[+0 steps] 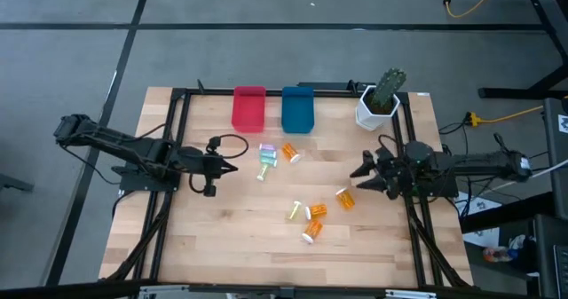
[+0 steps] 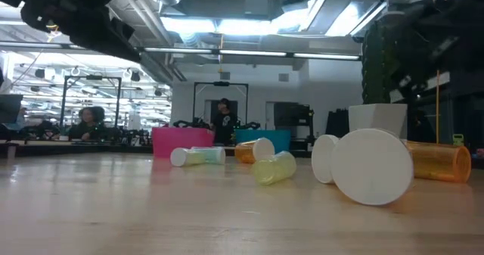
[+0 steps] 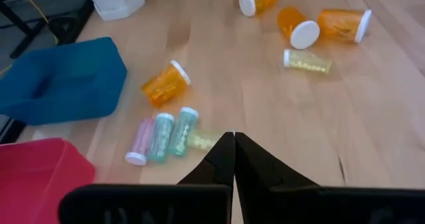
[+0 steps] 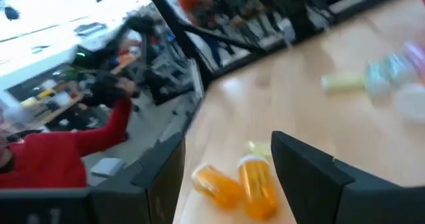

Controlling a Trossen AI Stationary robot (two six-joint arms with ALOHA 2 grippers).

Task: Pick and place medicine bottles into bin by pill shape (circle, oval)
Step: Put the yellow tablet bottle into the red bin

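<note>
Several medicine bottles lie on their sides on the wooden table. A row of small pink, teal and yellow ones (image 1: 266, 161) lies beside an orange one (image 1: 290, 152); these also show in the left wrist view (image 3: 161, 136). Nearer the front lie an orange bottle (image 1: 345, 198), a small yellow one (image 1: 294, 212) and two more orange ones (image 1: 314, 221). My left gripper (image 1: 232, 166) is shut and empty, just left of the small row (image 3: 233, 141). My right gripper (image 1: 358, 176) is open and empty, right of the orange bottle (image 4: 229, 167).
A red bin (image 1: 248, 108) and a blue bin (image 1: 297, 109) stand side by side at the far edge. A white pot with a cactus (image 1: 377, 104) stands at the far right. A person in a red sleeve (image 4: 73, 151) shows beyond the table.
</note>
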